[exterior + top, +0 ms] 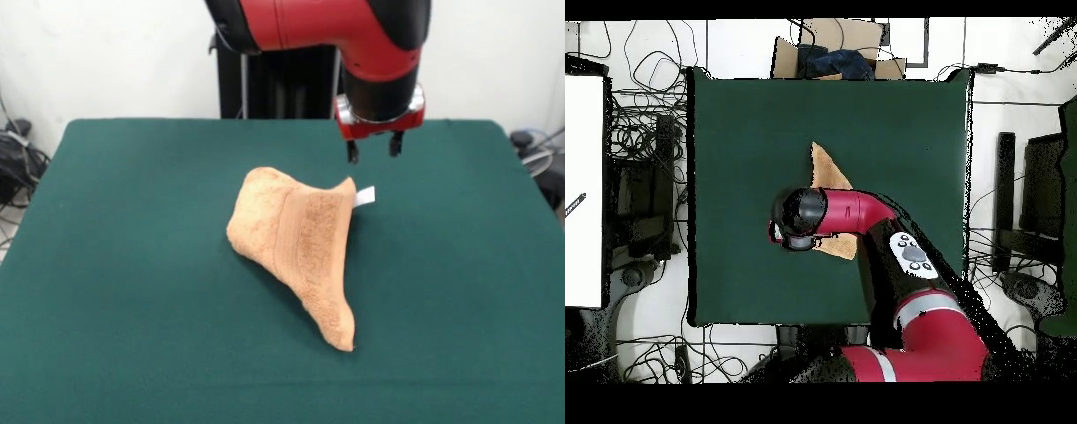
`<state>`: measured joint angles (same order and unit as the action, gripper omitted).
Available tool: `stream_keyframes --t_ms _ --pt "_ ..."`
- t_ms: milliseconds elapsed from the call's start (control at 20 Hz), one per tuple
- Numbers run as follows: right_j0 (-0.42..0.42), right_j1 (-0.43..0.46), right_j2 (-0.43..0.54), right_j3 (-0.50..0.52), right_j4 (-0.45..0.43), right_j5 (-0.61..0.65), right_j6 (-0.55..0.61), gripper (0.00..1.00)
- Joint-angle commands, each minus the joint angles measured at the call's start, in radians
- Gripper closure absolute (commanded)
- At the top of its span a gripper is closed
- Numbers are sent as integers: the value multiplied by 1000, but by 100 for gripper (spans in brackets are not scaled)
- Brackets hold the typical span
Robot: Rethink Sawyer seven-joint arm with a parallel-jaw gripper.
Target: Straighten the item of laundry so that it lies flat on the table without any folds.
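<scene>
Small orange-tan terry towel is folded on dark green table; black two-fingered gripper is held apart, empty, above white tag. Both layers could be pinched, folds kept.

Overhead: arm hides most of towel; front: arm cut off at top

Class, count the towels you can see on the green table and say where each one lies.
1. The towel lies crumpled and folded near the middle of the table, with the gripper above its tagged corner. The arm hides part of it from overhead.
</scene>
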<state>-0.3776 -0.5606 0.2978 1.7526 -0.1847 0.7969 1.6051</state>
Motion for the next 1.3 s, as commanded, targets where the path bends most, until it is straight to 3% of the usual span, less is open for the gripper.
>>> stream_keyframes --t_ms 50,800,1300 --pt "-14 42 -9 -7 -27 -60 74 0" --pt "-18 69 -10 -44 -39 -95 71 0" --pt "-21 80 -11 -63 -76 -268 68 0"
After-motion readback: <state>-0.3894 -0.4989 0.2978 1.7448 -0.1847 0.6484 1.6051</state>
